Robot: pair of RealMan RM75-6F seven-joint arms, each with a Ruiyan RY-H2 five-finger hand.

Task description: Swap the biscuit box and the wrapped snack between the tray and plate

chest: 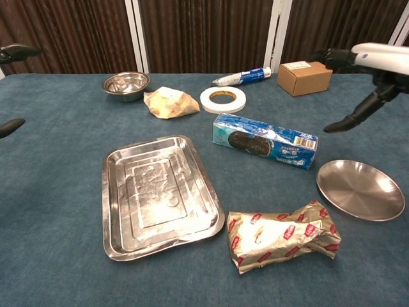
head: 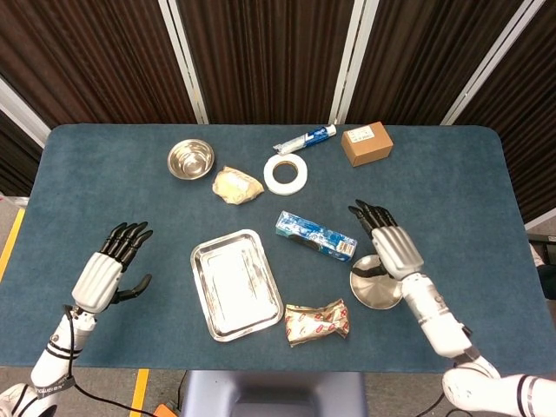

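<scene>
The blue biscuit box lies on the cloth between the steel tray and the round plate. The foil-wrapped snack lies on the table near the front edge, just right of the tray. Tray and plate both hold nothing. My right hand hovers open above the plate's far side, fingers spread. Left of the tray, my left hand is open; in the chest view only its fingertips show.
At the back stand a small steel bowl, a crumpled yellow wrapper, a white tape roll, a blue-and-white tube and a brown cardboard box.
</scene>
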